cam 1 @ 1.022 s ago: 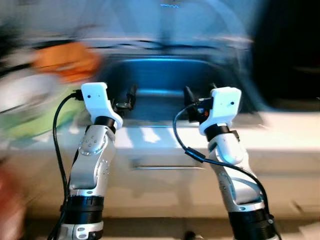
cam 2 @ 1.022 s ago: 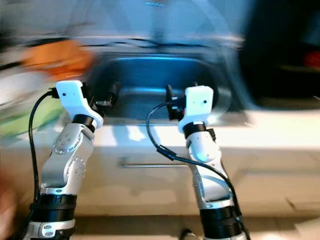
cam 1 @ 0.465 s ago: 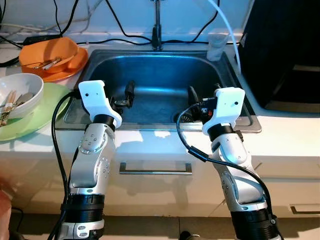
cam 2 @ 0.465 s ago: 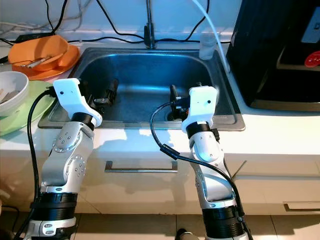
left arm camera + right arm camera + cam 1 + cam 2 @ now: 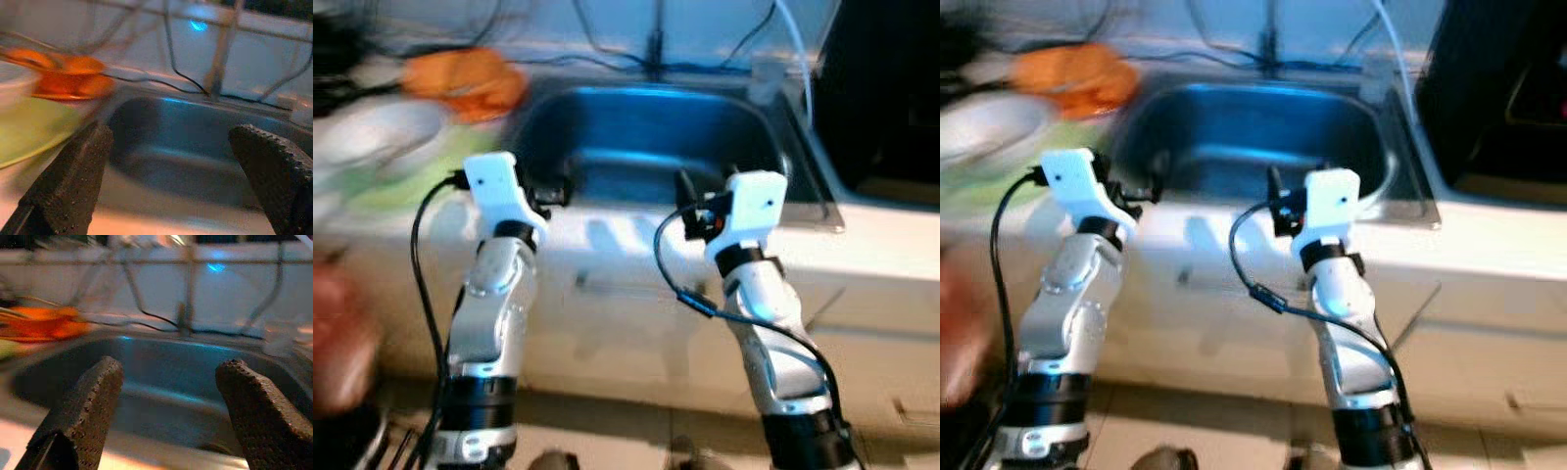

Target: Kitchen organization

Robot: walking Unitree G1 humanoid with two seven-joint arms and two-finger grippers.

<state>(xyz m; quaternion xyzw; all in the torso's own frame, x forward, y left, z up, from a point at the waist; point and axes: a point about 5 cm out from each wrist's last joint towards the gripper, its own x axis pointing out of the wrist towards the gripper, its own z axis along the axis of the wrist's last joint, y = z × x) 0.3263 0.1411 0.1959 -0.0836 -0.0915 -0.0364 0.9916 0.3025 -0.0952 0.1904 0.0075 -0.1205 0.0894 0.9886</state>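
Both my tools hang spread wide and empty at the front edge of the steel sink [image 5: 656, 137]: left tool [image 5: 171, 161] and right tool [image 5: 166, 401], each with nothing between its fingers. Beyond the basin I see the faucet [image 5: 188, 293]. On the table [image 5: 901, 230] to my left sit blurred orange dishes [image 5: 465, 78], a white bowl [image 5: 372, 132] and a green plate [image 5: 29, 129].
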